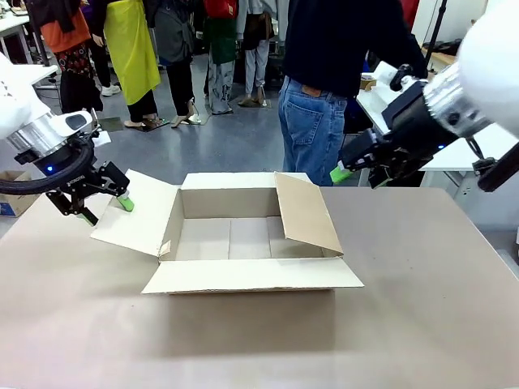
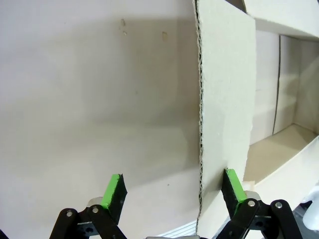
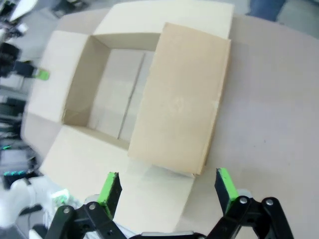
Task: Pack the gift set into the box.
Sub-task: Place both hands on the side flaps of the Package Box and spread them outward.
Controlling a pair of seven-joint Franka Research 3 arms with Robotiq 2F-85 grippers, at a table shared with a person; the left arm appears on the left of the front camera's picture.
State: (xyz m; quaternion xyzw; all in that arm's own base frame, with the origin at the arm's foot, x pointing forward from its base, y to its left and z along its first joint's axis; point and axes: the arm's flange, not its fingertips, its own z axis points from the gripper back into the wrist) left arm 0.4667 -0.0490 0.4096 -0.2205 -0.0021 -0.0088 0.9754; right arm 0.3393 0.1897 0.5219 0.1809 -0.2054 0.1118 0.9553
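The plain brown box stands open-flapped on the table, just inward of the left gripper, whose fingers gape wide (one flap's raw edge runs between them), and below the right gripper, which is likewise spread and holding nothing.

You have a beige worktop before you; grey floor lies beyond at 12 o'clock, where people stand; a white table sits at 2 o'clock.
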